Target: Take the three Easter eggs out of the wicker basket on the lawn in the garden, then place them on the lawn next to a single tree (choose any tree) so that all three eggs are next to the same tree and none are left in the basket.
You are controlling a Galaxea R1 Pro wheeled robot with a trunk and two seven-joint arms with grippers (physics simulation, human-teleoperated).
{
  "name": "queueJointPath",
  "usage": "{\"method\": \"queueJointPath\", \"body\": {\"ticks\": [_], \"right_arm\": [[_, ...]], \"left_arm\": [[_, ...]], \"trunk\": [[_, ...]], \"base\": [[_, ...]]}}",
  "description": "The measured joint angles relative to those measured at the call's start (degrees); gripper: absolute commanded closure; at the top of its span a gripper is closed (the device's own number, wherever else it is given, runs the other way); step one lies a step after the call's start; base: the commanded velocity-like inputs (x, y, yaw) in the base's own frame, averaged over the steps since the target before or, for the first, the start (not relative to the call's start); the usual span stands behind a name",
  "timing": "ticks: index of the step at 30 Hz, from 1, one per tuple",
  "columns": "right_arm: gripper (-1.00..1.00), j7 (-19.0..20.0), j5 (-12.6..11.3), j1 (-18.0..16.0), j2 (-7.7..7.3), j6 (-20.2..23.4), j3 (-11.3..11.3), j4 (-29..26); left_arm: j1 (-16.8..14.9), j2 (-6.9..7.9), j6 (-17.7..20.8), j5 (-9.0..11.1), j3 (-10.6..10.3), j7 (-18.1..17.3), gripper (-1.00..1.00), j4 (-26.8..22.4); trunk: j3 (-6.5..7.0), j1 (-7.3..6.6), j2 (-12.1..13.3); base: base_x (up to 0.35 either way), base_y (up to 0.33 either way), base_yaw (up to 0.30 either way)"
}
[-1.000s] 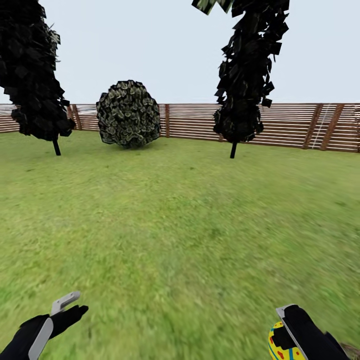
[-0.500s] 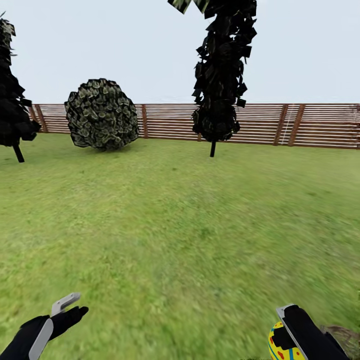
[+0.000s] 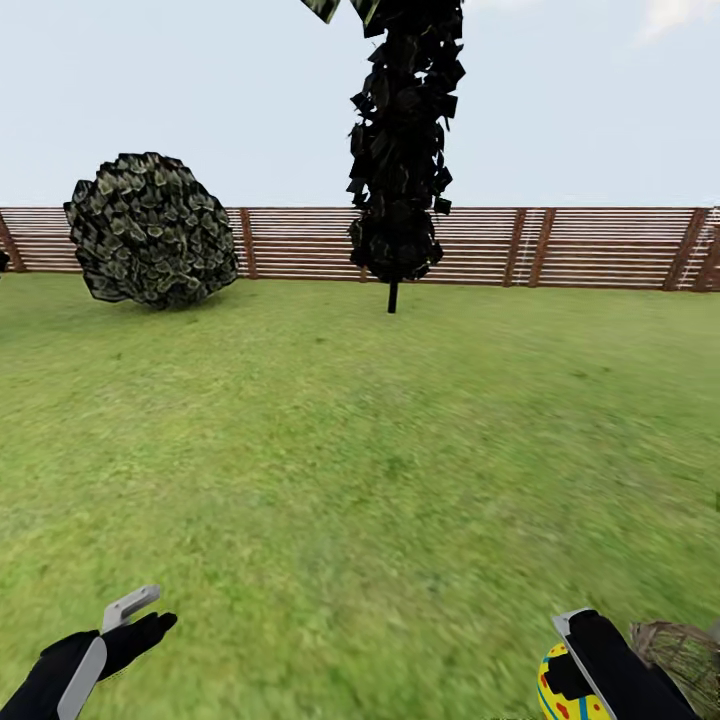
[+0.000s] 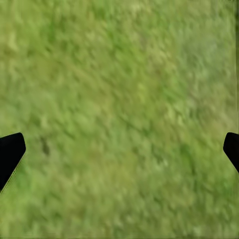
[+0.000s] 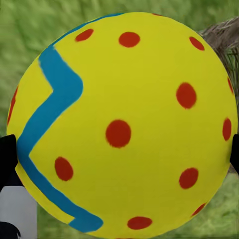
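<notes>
My right gripper [image 3: 580, 665] is shut on one yellow Easter egg [image 3: 562, 692] with red dots and a blue zigzag band, low at the right of the head view. Up close, that egg [image 5: 124, 124] sits between the two dark fingertips [image 5: 7, 152]. A part of the brown wicker basket [image 3: 685, 650] peeks in at the lower right corner, just beyond that gripper, and its weave [image 5: 224, 40] also shows behind the egg. My left gripper [image 3: 135, 618] hangs open over bare lawn [image 3: 360, 450], with its fingertips [image 4: 10, 154] far apart. The other eggs are out of view.
A dark narrow cypress-like tree [image 3: 400, 150] stands ahead near the brown slatted fence [image 3: 560, 245]. A round leafy bush [image 3: 150, 230] sits at the far left by the fence. Wide grass lies between me and them.
The whole view has swung to the right: bush and dark tree slid leftward, and the wicker basket has come into the lower right corner. Both grippers keep their places and the egg stays held.
</notes>
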Motion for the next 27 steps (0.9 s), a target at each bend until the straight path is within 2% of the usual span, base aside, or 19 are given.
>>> {"method": "queueJointPath", "body": {"ticks": [7,11,22,27], "right_arm": [[1.00,-0.01,0.00,0.00,0.00,0.00,0.00,-0.04],[1.00,-0.01,0.00,-0.02,0.01,-0.01,0.01,-0.01],[1.00,-0.02,-0.08,-0.02,0.09,-0.01,0.01,0.00],[1.00,0.07,-0.24,0.00,0.07,0.01,-0.01,0.01]], "left_arm": [[0.00,0.00,-0.01,0.00,0.00,0.00,-1.00,-0.01],[0.02,0.01,-0.03,0.01,0.01,0.23,-1.00,-0.03],[0.02,0.01,-0.02,0.01,-0.09,0.18,-1.00,0.07],[0.00,0.00,-0.03,0.00,-0.10,0.18,-1.00,0.09]], "trunk": [[0.00,0.00,0.00],[0.00,0.00,0.00],[0.00,-0.02,0.00],[0.00,-0.02,0.00]], "base": [[0.100,0.321,-0.245],[0.118,0.317,-0.054],[0.272,0.226,-0.001],[0.282,0.217,-0.227]]}}
